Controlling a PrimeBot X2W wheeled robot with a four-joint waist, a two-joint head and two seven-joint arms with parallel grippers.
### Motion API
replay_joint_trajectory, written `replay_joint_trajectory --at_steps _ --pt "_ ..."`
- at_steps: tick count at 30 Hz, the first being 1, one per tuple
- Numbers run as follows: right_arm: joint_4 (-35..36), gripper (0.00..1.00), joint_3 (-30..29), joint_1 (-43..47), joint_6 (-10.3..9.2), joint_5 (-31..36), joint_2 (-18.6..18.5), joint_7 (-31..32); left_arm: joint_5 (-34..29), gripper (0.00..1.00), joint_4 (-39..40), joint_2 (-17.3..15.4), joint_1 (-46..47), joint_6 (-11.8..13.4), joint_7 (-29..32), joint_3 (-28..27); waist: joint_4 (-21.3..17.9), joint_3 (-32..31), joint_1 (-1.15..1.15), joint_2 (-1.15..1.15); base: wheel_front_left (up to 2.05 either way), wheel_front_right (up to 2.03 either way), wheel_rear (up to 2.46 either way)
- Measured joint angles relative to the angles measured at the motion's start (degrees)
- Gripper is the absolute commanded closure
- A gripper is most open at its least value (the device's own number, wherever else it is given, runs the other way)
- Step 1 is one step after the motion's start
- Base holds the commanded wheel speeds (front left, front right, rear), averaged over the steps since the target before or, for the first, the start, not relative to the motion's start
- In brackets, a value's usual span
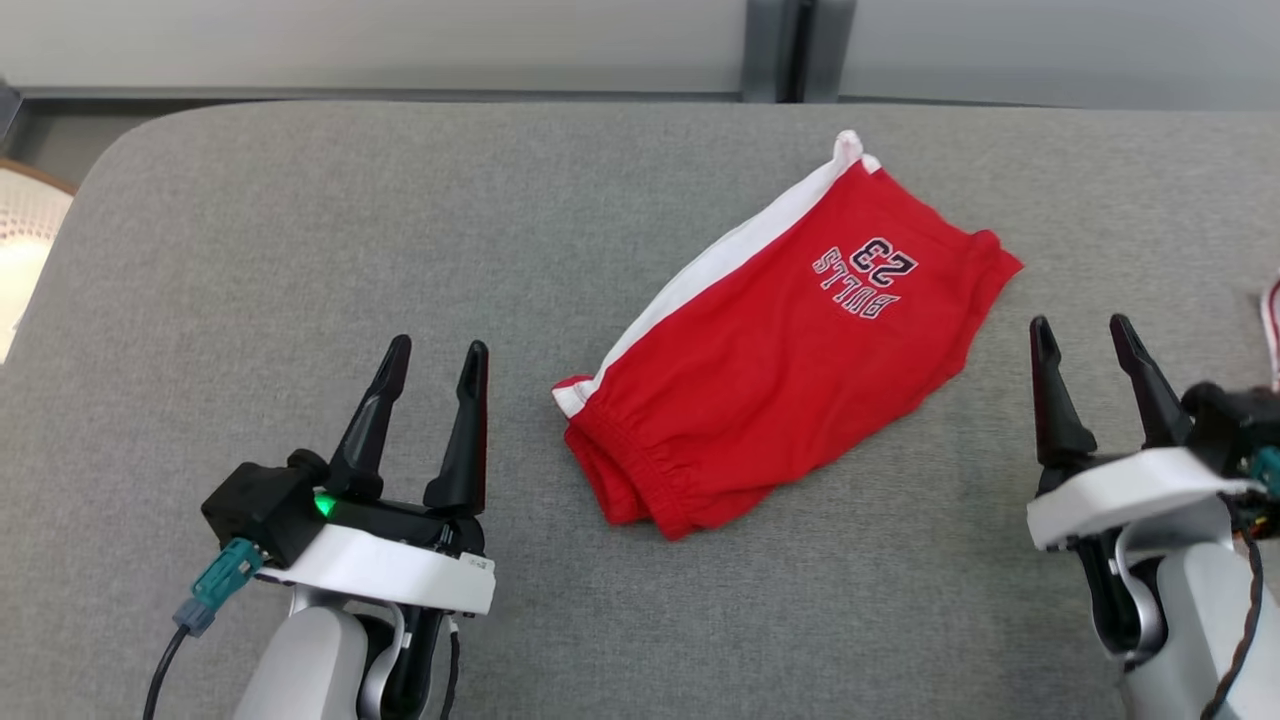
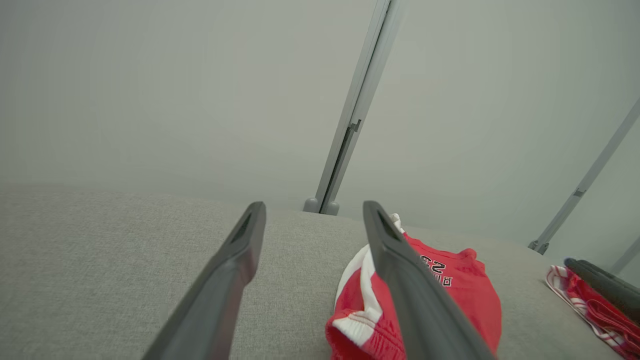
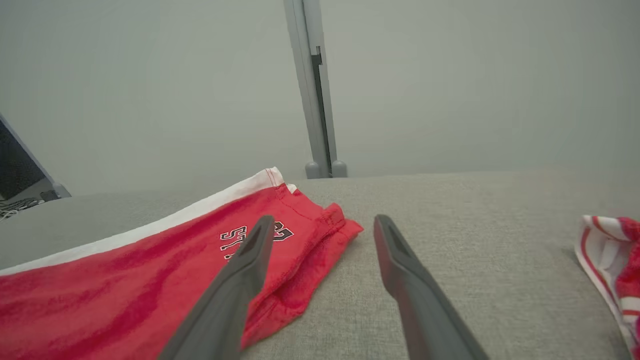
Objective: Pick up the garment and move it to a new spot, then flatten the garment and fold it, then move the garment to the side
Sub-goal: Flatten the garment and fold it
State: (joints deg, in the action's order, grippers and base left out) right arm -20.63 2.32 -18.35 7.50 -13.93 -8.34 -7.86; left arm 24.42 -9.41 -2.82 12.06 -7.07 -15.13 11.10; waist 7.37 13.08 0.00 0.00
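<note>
Head view: red shorts (image 1: 780, 360) lie mid-frame, long axis from waistband at lower centre to hem at upper right. Flanking them, left gripper (image 1: 438, 347) and right gripper (image 1: 1082, 322) both spread, empty; right sits nearer, beside the hem.

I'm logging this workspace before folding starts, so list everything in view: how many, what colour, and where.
red fabric shorts with white side stripe: one, red and white, lying diagonally mid-table
striped crumpled cloth: one, red and white, table's right edge
fabric-covered table: one, grey, under everything
upright metal posts: at least two, grey, behind the table's far edge
pale round object: one, cream, past the table's left corner
left gripper: one, dark jaws open, lower left, clear of shorts
right gripper: one, dark jaws open, lower right, clear of shorts
</note>
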Motion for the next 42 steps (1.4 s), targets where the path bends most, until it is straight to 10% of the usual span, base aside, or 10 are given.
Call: replay_joint_trajectory --at_steps 34,36,42 --pt "-19.0 0.0 -11.9 -19.9 -0.01 -0.6 0.9 19.8 4.5 0.0 0.5 0.0 3.5 1.4 0.0 5.5 10.6 8.4 0.0 0.0 0.0 0.0 0.0" --pt "-19.5 1.0 -11.4 -20.8 -0.01 -0.7 0.7 19.9 4.6 0.0 0.4 0.0 3.5 1.4 0.0 5.7 10.7 8.5 0.0 0.0 0.0 0.0 0.0" --pt "-21.1 1.0 -9.6 -21.0 -0.01 -2.6 0.5 16.3 4.5 0.0 -0.3 0.0 3.5 1.4 0.0 5.5 10.4 7.5 0.0 0.0 0.0 0.0 0.0"
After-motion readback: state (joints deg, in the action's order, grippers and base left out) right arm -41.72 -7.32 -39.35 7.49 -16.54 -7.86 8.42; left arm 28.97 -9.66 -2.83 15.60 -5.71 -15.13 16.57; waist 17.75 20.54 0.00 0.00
